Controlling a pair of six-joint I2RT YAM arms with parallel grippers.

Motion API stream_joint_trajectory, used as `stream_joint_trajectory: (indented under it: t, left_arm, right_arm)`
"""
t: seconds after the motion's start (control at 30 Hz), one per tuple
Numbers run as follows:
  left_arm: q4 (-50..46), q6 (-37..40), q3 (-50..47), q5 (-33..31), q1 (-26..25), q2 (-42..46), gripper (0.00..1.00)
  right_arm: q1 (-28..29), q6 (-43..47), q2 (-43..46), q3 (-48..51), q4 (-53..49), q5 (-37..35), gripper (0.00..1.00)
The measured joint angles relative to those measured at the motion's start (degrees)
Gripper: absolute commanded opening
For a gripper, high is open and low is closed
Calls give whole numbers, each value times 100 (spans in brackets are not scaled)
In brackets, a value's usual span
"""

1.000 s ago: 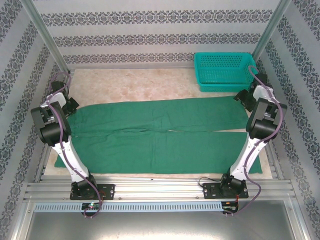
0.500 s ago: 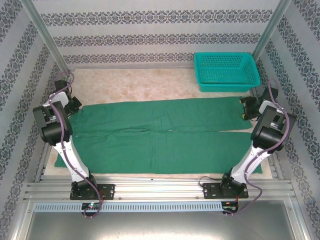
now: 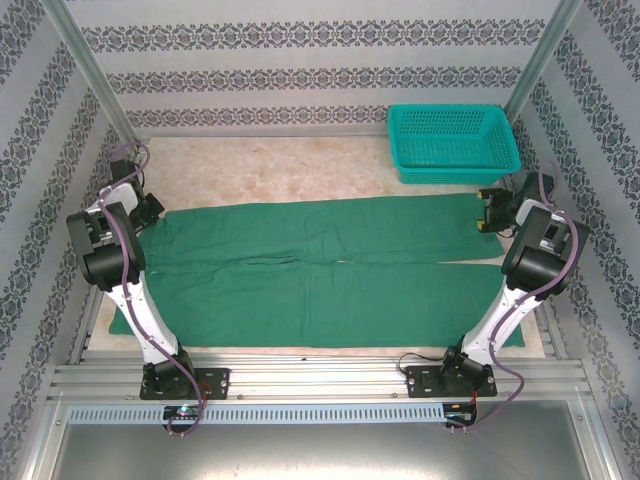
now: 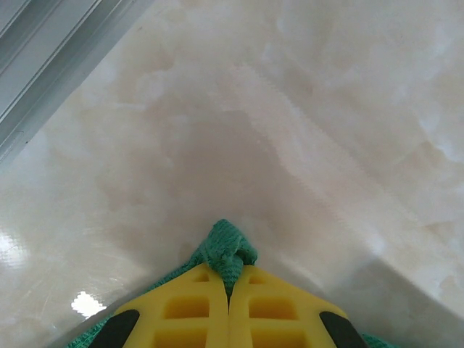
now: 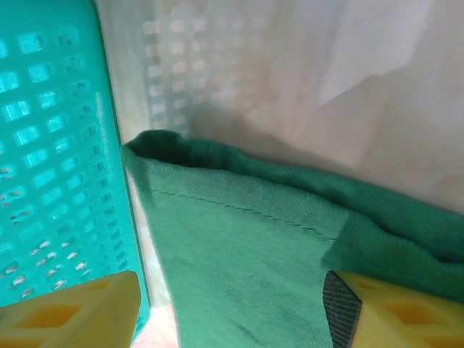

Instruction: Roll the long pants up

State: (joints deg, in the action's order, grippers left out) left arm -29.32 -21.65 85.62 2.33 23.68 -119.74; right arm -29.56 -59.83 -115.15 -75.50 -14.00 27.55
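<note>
From above, the pants (image 3: 320,270) lie flat across the smooth pale table (image 3: 270,170), one end near the basket (image 3: 455,140), with patterned walls (image 3: 300,60) close around. At my left wrist, my left pincer (image 4: 229,284) is clamped on a bunched corner of their cloth, which looks soft, light and limp. At my right wrist, my right pincer (image 5: 232,312) stands open over the stitched hem, a sensible place to grip.

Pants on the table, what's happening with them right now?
The long pants lie spread flat across the table, not yet rolled. The left gripper is shut on a pinch of fabric at their far left corner. The right gripper is open, poised over their far right corner beside the teal basket, not gripping.
</note>
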Motion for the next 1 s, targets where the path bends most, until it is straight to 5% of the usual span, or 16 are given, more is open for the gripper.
stream_joint_trajectory:
  t: [0.23,0.47,0.63,1.0]
  left_arm:
    - [0,2,2,2,-7,-4,0]
    - [0,2,4,-76,-81,-4,0]
    - [-2,20,11,-105,-192,-4,0]
    - [-4,42,11,-149,-271,-7,0]
  right_arm:
    - [474,2323,63,-1853,-1910,-2173,73]
    - [848,4092,-44,-1958,-2430,-3276,74]
    - [855,4830,-68,-1187,-2269,-3504,73]
    - [538,5200,-264,-1268,-2044,-3073,73]
